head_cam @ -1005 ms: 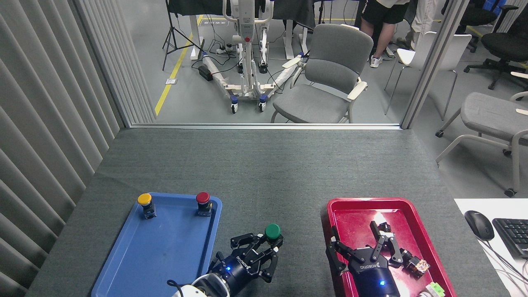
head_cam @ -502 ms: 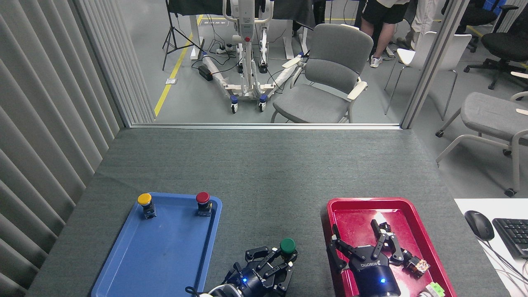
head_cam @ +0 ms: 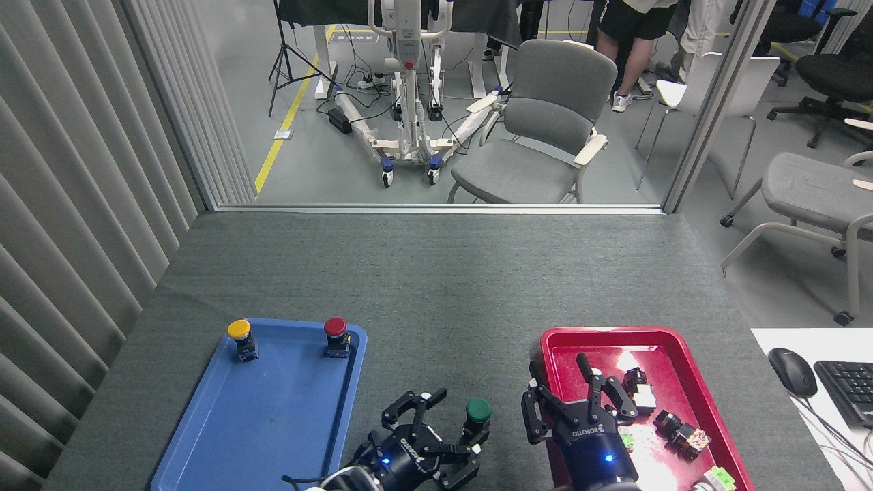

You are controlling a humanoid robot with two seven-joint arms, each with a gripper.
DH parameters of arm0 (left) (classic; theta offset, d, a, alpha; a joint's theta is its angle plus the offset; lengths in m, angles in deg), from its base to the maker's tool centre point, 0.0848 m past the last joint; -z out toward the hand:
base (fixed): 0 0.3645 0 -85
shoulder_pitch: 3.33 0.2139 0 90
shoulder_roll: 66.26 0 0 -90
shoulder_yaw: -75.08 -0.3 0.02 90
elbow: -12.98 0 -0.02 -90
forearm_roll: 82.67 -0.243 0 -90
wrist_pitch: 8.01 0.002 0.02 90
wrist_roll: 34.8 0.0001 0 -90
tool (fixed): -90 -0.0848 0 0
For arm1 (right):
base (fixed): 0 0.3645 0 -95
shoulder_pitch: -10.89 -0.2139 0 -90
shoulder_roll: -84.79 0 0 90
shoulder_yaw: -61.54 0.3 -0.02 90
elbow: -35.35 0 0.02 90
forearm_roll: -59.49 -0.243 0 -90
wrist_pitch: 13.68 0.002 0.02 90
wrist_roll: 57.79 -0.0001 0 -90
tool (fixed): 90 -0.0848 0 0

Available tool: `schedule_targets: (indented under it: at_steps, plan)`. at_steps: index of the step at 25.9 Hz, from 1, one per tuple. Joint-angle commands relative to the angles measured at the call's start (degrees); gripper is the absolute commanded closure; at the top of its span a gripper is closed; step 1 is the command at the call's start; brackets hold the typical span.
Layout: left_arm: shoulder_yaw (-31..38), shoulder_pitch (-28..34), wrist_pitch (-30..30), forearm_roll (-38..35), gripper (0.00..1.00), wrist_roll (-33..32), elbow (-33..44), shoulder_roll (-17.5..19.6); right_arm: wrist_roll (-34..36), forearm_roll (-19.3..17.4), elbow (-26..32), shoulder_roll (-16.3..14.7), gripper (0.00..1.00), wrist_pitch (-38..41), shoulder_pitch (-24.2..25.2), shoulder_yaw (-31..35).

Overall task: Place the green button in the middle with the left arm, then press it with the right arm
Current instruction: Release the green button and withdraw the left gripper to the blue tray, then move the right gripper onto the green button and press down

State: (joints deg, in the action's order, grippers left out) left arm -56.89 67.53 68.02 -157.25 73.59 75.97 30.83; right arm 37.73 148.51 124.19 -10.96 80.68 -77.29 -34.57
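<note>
Green button [head_cam: 478, 411]: on table [head_cam: 436, 273] between trays. Left gripper [head_cam: 436, 436]: spread wide beside it. Right gripper [head_cam: 580, 399]: spread wide.

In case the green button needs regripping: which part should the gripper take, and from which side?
Grip the green button by its square base under the round cap, which would likely slip. Come from the near left, where the left gripper already sits open; the button stands upright on the table.

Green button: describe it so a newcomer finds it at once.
On the grey table, look at the bare strip between the blue tray and the red tray. The green button stands there by the left claw, the only green cap; the tray's two are yellow and red.
</note>
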Motion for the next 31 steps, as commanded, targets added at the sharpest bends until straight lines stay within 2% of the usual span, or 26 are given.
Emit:
schedule_targets:
  at_steps: [1, 2, 4, 6, 7, 10, 12, 15, 17, 22, 31]
  plan:
    - [8.22, 6.13, 0.62, 0.84, 0.0, -0.11, 16.2, 9.7, 0.02, 0.1, -0.33, 0.22, 0.3, 0.12, 0.03, -0.74]
    - [14.46, 10.17, 0.44, 0.93, 0.0, -0.11, 19.98, 11.11, 0.02, 0.1, -0.51, 0.3, 0.3, 0.12, 0.03, -1.53]
    - [26.16, 17.65, -0.26, 0.93, 0.0, -0.11, 24.55, 11.55, 0.2, 0.19, -0.95, 0.3, 0.3, 0.03, 0.03, -2.94]
    - [36.79, 20.55, -1.76, -0.21, 0.0, -0.55, 25.17, 9.79, 0.2, 0.8, -1.21, 0.92, 0.3, 0.03, 0.2, -3.91]
    - [39.69, 20.64, -3.25, -1.0, 0.0, -2.04, 24.02, 8.65, 0.2, 1.15, -1.39, 1.09, 0.32, 0.03, 0.29, -4.43]
    - [45.84, 20.64, -3.78, -3.46, 0.0, -6.87, 18.66, 5.83, 0.11, 2.3, -2.79, 1.09, 0.51, 0.03, 0.38, -5.58]
    - [50.33, 20.64, -2.99, -3.55, 0.0, -7.93, 17.43, 3.02, -0.16, 2.3, -4.11, 1.09, 0.71, 0.03, 0.29, -5.84]
    - [51.12, 20.81, -2.9, -3.29, 0.0, -7.67, 15.76, 2.32, -0.42, 2.47, -6.75, 1.36, 0.86, 0.03, -0.06, -6.37]
    - [51.12, 20.55, -2.81, -3.29, 0.0, -7.75, 15.59, 2.32, -0.42, 3.0, -7.8, 1.36, 0.9, 0.12, -0.23, -7.33]
    - [51.12, 19.93, -2.64, -3.11, 0.0, -8.02, 15.5, 1.97, -0.42, 4.67, -9.12, 2.15, 0.9, 0.12, -0.23, -9.18]
    - [51.12, 18.61, -2.81, -2.94, 0.0, -7.49, 12.42, 1.7, -0.33, 4.76, -10.35, 2.68, 0.89, -0.23, -0.32, -10.15]
